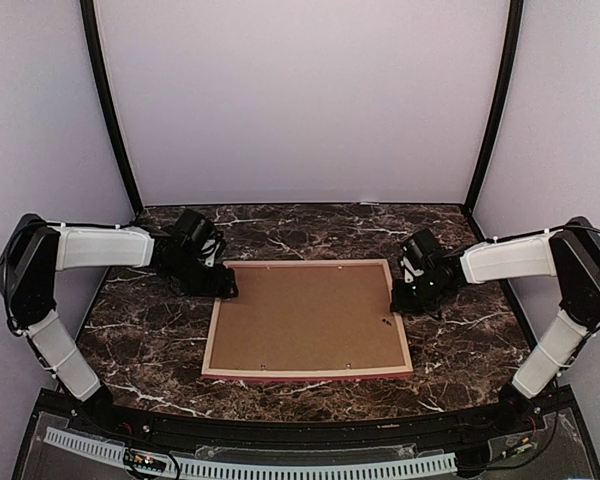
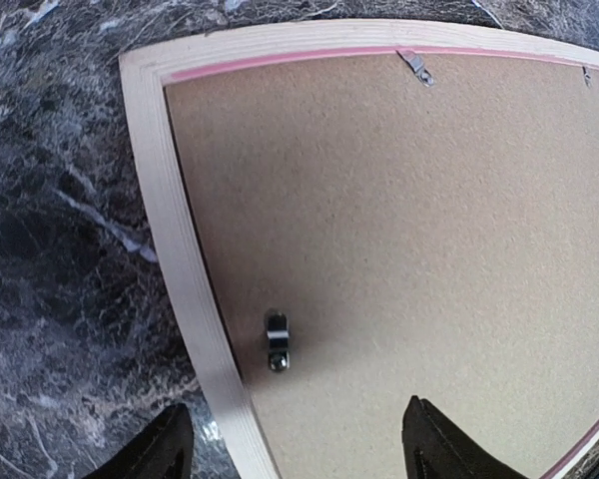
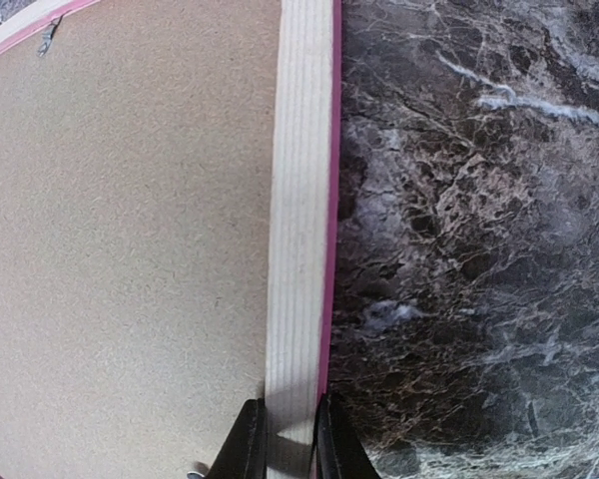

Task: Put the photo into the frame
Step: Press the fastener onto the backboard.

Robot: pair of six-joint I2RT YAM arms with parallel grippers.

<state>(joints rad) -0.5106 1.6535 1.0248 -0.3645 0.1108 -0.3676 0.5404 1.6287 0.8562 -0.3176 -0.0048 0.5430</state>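
My right claw pinches the right rail of the frame, lying back-up in the middle of the tabletop with its backing board in, my left claw is wide over its upper-left corner, and I see no photo, perhaps already inside.

Frame back-side up on marble table. Brown backing board inside frame, metal clip beside rail. Left gripper spread wide, fingertips straddling rail.
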